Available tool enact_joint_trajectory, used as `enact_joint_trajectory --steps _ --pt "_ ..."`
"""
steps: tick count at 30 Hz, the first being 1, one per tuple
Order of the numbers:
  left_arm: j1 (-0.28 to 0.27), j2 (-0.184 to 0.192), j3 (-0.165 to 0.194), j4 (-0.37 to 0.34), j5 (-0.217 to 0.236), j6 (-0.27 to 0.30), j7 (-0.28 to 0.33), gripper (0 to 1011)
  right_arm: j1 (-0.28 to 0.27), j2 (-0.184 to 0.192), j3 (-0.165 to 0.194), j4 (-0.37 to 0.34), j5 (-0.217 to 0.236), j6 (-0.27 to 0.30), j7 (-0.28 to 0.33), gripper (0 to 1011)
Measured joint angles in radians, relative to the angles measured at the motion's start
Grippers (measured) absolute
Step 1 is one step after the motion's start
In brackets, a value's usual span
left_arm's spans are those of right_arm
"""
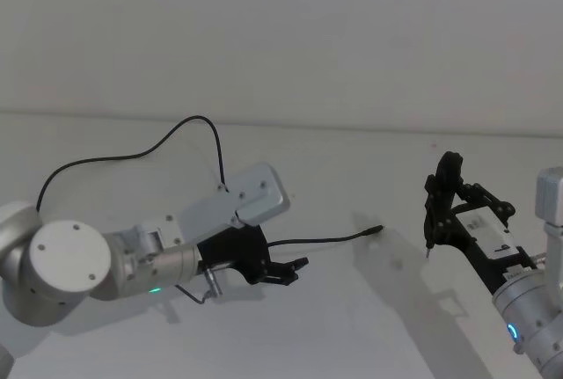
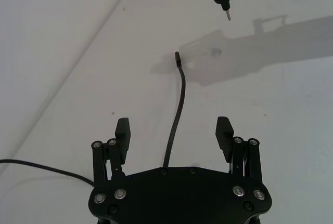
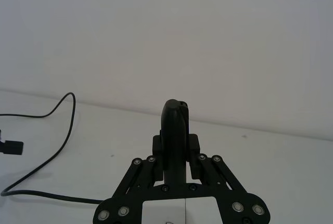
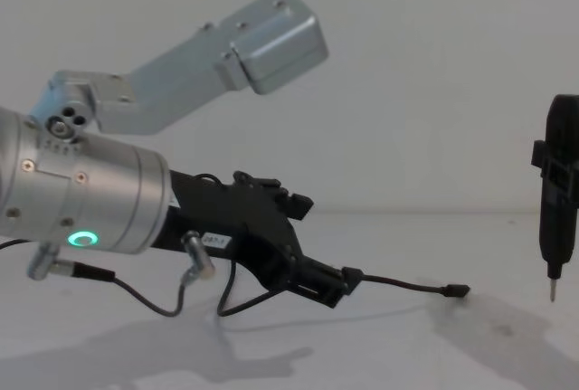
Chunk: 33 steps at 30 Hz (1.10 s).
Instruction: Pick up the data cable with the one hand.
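Mid-table (image 1: 369,317), left tool (image 2: 174,124) spread astride data cable (image 2: 181,91), right tool (image 3: 176,150) clasping screwdriver (image 3: 174,116)

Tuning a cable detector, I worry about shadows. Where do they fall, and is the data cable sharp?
Head view: soft shadows on the table around the data cable plug and under the left tool. Left wrist view: a darker shadow meets the plug; cable crisp. Chest view: faint shadow beneath the cable. Right wrist view: right tool, gripping a screwdriver, sharp.

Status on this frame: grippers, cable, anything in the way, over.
Left gripper open, straddling the data cable, not clamped. Right gripper off right, shut on slim black tool. Its metal tip beyond the plug, clear of it.
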Motion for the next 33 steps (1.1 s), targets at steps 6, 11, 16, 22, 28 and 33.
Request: enact_joint_trajectory --steps 6,11,16,22,28,33 --pt "-0.013 -0.025 0.019 0.026 0.031 0.001 0.014 1001 0.000 0.000 0.000 0.000 0.000 0.000 0.000 268" --pt "-0.024 -0.047 0.034 0.052 0.058 0.000 0.029 1001 0.000 0.000 0.000 0.000 0.000 0.000 0.000 268" --pt "-0.035 -0.072 0.048 0.083 0.090 -0.006 0.050 1001 0.000 0.000 0.000 0.000 0.000 0.000 0.000 268" --pt "-0.046 -0.101 0.061 0.118 0.119 -0.014 0.070 1001 0.000 0.000 0.000 0.000 0.000 0.000 0.000 268" --pt "-0.055 -0.127 0.070 0.149 0.140 -0.020 0.084 1001 0.000 0.000 0.000 0.000 0.000 0.000 0.000 268" --pt "-0.059 -0.147 0.074 0.169 0.151 -0.021 0.091 1001 0.000 0.000 0.000 0.000 0.000 0.000 0.000 268"
